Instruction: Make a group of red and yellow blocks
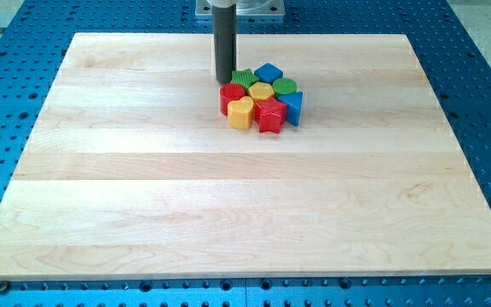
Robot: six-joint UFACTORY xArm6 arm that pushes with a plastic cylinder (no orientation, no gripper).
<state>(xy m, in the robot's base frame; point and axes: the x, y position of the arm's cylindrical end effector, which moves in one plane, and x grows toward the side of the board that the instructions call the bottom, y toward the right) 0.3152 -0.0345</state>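
Several blocks sit packed in one cluster at the board's upper middle. A red block (232, 93) is at its left, a yellow heart (240, 112) at lower left, a red star (269, 114) at the bottom and a yellow block (261, 90) in the middle. Around them are a green star (245, 78), a blue block (268, 72), a green block (284, 85) and a blue block (292, 105) at the right. My tip (224, 80) stands just left of the green star and above the red block, close to both.
The wooden board (143, 196) lies on a blue perforated table (484, 85). The arm's grey base plate (240, 8) sits beyond the board's top edge.
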